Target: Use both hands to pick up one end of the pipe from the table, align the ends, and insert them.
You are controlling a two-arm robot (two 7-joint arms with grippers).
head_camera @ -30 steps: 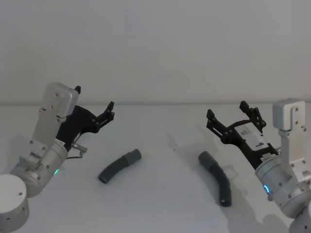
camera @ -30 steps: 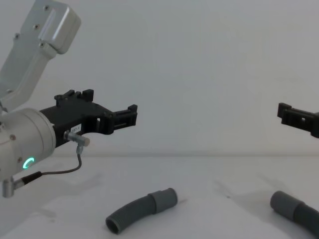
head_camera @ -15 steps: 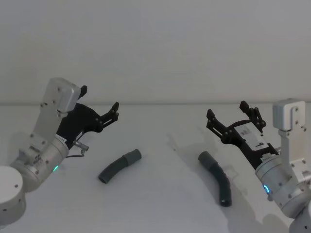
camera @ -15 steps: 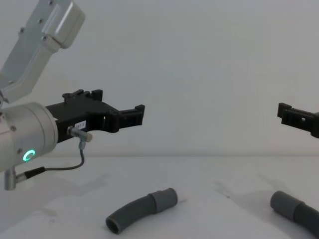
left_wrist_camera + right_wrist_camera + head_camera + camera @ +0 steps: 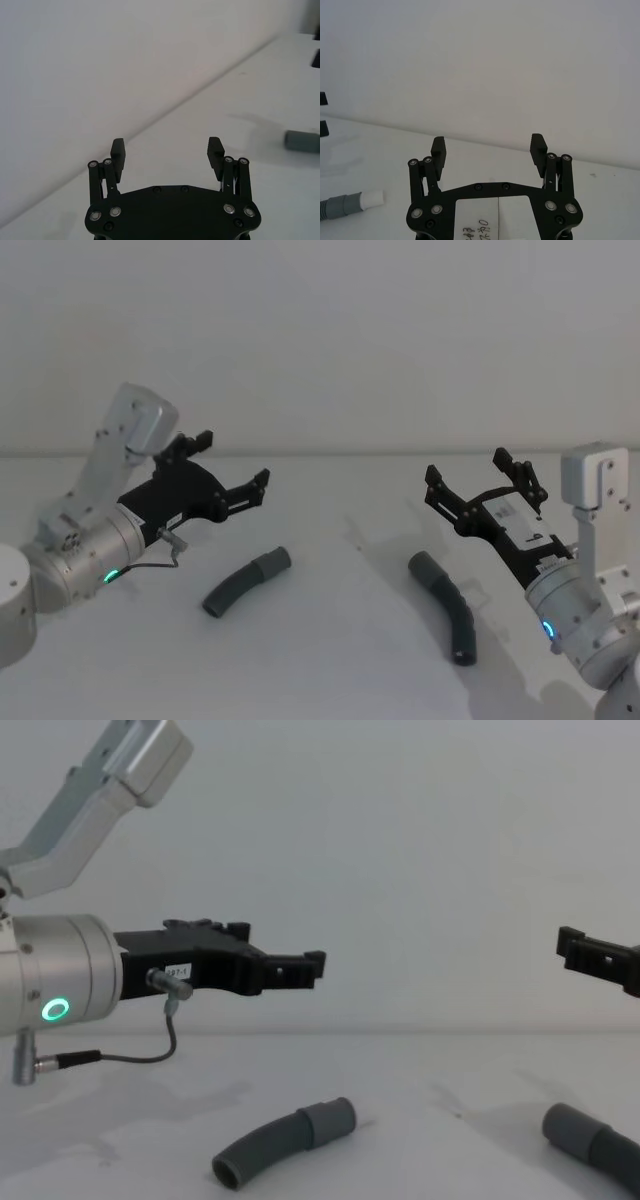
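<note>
Two dark grey ribbed pipe pieces lie apart on the white table. The left piece has its smooth cuff pointing toward the middle. The right piece has its cuff at its far end. My left gripper hovers open above and behind the left piece, holding nothing. Over the right piece, my right gripper also hangs open and holds nothing. The right wrist view shows a grey cuff with a whitish tip. A grey cuff lies ahead in the left wrist view.
A plain pale wall stands behind the table. The white surface stretches bare between the two pieces and in front of them. A thin grey cable loops under my left wrist.
My left gripper has swung forward and toward the middle, levelling out above the left piece. The right arm and both pipe pieces have stayed put.
</note>
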